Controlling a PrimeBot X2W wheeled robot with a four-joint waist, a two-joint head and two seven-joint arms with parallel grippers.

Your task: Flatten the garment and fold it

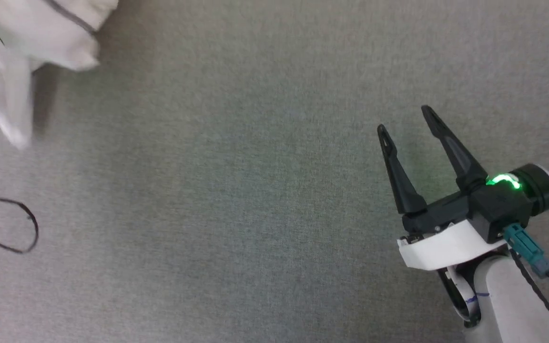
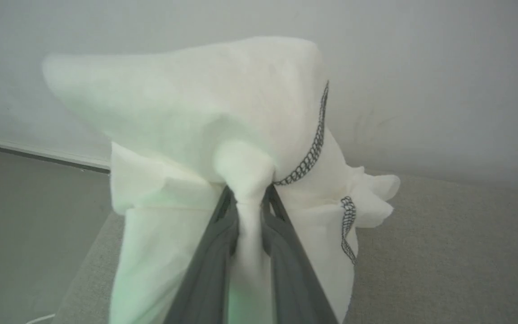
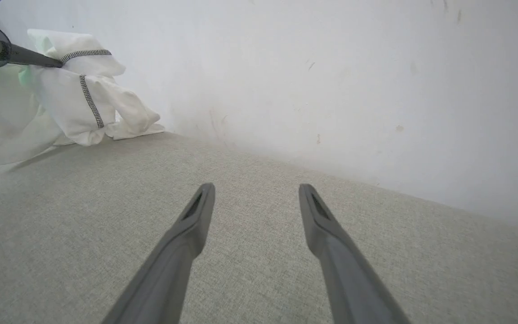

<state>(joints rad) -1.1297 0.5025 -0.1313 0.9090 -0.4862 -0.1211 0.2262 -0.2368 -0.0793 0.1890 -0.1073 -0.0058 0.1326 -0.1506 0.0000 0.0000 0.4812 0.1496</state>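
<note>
White garment [image 2: 187, 112] hangs bunched at ten o'clock on the bench [image 1: 255, 200], clamped in my left tool [image 2: 248, 200]; my right tool [image 1: 405, 120], spread and empty, hovers well apart, garment toward its ten o'clock.

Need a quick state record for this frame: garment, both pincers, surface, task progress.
garment: white, dark zigzag seams, bunched; partly hanging, one end resting on the surface by the wall
left pincer: shut on a pinched fold of the garment
right pincer: open, empty, over bare surface, apart from the garment
surface: grey, cloth-covered
progress: not yet flattened or folded
</note>
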